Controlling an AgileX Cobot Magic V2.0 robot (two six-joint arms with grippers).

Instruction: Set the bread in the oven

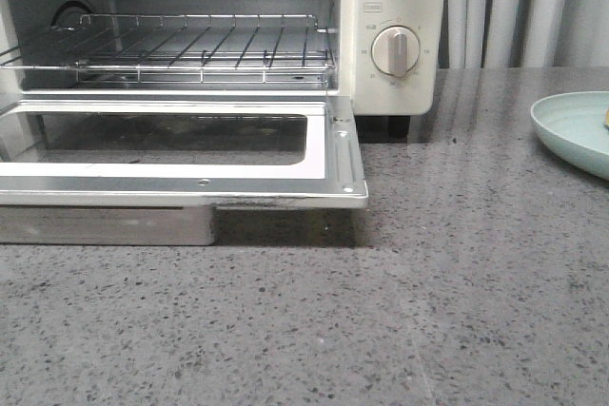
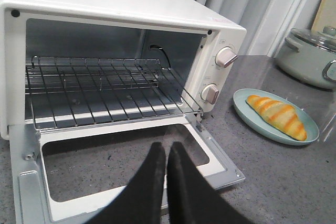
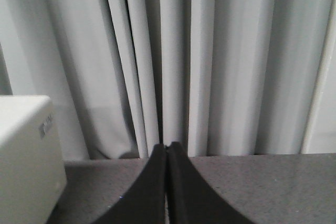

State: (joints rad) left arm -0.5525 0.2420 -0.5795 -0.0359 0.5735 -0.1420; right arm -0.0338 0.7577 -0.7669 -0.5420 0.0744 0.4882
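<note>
The oven (image 1: 190, 73) stands at the left of the speckled grey tabletop (image 1: 400, 320), its glass-windowed door (image 1: 181, 154) folded down flat and its wire rack (image 1: 171, 49) bare. 2 round beige dials (image 1: 395, 49) sit on its cream panel.

In the left wrist view the left end effector (image 2: 166, 148) hangs over the lowered door, its 2 black fingers pressed together with nothing between them.

To the right of the oven, near its dial side, a pale green plate (image 2: 247, 114) holds the bread (image 2: 276, 116), lying along the plate. A lidded pot (image 2: 310, 59) stands behind it.

In the right wrist view the right end effector (image 3: 166, 148) is clenched and empty, facing grey curtains (image 3: 210, 61) above the tabletop, with a corner of the oven beside it.
</note>
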